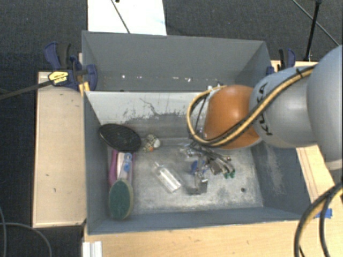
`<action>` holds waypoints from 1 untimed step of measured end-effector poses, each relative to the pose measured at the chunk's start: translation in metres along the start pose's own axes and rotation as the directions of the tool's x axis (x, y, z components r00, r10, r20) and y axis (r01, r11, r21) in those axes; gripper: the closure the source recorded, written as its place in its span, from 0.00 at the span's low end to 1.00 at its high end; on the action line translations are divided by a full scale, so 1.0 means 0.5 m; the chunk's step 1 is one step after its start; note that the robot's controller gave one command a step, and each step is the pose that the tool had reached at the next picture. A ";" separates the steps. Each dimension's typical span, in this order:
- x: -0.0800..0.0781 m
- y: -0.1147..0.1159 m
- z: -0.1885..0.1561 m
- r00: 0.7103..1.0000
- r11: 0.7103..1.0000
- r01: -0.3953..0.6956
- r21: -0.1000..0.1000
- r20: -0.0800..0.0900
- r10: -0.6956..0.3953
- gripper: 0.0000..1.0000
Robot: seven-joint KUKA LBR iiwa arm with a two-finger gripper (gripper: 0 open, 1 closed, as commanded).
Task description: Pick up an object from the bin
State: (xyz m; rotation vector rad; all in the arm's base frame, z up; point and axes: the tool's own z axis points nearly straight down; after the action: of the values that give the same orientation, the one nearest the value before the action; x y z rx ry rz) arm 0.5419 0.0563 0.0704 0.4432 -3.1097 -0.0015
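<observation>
Several loose things lie on the floor of the grey metal bin (244, 194), most of them along its left side, well apart from me. Farthest left, a purple and white flat packet (120, 166) lies lengthwise along the left wall, with a dark green oval pad (121, 198) at its near end and a black round disc (119, 137) at its far end. Just right of the disc sits a small beige lump (151, 142), too small for me to name. Nearer the middle lies a small clear plastic bottle (167, 178), the thing closest to me. It is see-through and pale and lies flat on its side. Its long axis runs from the upper left to the lower right, and the lower right end points towards me. Nothing rests on it or crowds it. My gripper (198, 185) hangs low over bare floor just to the right of that bottle, below my orange wrist cover (230, 116). Whether my jaws are spread or pressed together I cannot tell, and I see nothing between them.
</observation>
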 end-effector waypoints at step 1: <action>-0.013 -0.011 -0.005 0.987 0.987 0.163 0.003 0.007 -0.163 0.00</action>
State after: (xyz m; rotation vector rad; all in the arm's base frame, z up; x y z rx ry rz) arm 0.5498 0.0528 0.0729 0.6984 -3.0707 -0.0002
